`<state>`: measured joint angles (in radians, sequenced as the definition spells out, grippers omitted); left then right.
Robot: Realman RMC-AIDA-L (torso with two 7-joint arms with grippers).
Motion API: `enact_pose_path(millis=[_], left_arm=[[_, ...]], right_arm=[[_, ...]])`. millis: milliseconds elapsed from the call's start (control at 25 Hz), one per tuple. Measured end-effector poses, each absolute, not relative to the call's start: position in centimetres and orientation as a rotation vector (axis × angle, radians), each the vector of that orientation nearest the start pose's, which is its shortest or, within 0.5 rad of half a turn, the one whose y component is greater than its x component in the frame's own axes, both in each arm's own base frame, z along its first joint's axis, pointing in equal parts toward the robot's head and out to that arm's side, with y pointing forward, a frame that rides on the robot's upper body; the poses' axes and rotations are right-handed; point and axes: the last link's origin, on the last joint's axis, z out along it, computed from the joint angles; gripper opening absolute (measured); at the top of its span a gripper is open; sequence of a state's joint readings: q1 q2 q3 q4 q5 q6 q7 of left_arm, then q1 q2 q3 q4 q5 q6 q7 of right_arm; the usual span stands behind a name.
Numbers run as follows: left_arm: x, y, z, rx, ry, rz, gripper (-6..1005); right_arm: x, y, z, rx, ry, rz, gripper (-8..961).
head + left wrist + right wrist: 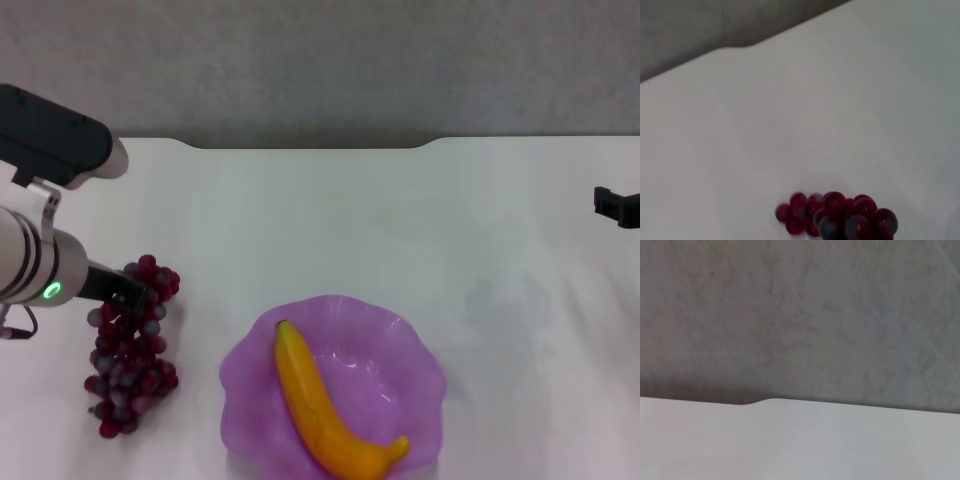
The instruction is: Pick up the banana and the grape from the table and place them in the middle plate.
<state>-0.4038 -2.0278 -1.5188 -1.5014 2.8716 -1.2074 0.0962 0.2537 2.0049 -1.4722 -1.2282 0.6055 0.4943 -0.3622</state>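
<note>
The yellow banana (322, 410) lies inside the purple scalloped middle plate (425, 350) at the near middle of the white table (400, 220). The bunch of dark red grapes (128, 365) lies on the table left of the plate. My left gripper (132, 291) reaches in from the left and sits at the upper part of the bunch. The far end of the bunch shows in the left wrist view (840, 214). My right gripper (616, 206) is only a dark part at the right edge, far from the plate.
The table's far edge has a shallow notch (310, 146), which also shows in the right wrist view (752, 402). A grey wall (320, 60) stands behind it. White tabletop (520, 280) lies between the plate and the right gripper.
</note>
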Motion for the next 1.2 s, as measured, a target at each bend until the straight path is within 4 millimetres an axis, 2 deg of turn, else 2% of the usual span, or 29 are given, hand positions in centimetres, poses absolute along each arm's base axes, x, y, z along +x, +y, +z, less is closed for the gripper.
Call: enact_pose_path(millis=[200, 640, 800, 840, 1080, 1200], left_arm=[[-20.4, 35.8, 2.9, -2.068, -0.968, 0.324, 71], [-17.3, 34.8, 7.1, -2.038, -0.832, 0.196, 67], [-16.7, 34.7, 7.8, -2.032, -0.81, 0.179, 66], [-15.7, 34.4, 8.4, -2.033, -0.773, 0.159, 65], [-13.2, 33.4, 9.0, -2.062, -0.677, 0.117, 66], [-12.5, 32.9, 8.5, -2.1, -0.644, 0.117, 65]], right_arm=[[29.2, 38.6, 5.5, -1.81, 0.968, 0.15, 655], [29.2, 38.7, 5.4, -1.814, 0.971, 0.144, 654], [29.2, 38.7, 5.5, -1.814, 0.97, 0.142, 654], [29.2, 38.7, 5.5, -1.814, 0.97, 0.141, 654], [29.1, 38.8, 5.5, -1.817, 0.967, 0.143, 654], [29.1, 38.8, 5.3, -1.82, 0.968, 0.139, 654]])
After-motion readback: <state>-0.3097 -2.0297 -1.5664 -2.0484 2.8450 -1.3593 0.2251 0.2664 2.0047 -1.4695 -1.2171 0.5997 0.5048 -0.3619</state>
